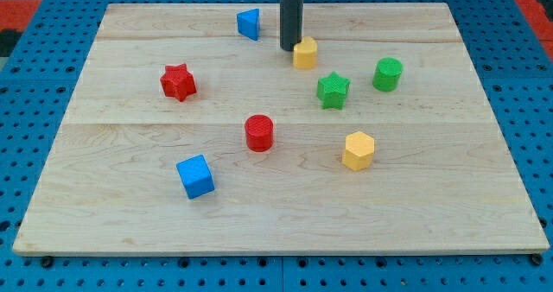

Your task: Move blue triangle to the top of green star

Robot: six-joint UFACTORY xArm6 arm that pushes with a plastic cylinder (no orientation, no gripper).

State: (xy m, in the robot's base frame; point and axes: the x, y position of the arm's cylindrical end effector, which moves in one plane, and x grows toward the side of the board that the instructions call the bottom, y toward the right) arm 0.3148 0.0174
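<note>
Not done: blue triangle sits near the board's top edge, left of green star; my tip (a bare rod, no pincer to report) rests between, beside a yellow block.

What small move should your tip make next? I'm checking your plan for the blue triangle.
Probably slide my tip toward the view's left and round behind the blue triangle. It now sits just left of the small yellow block, right of the triangle, while the green star lies lower right.
</note>
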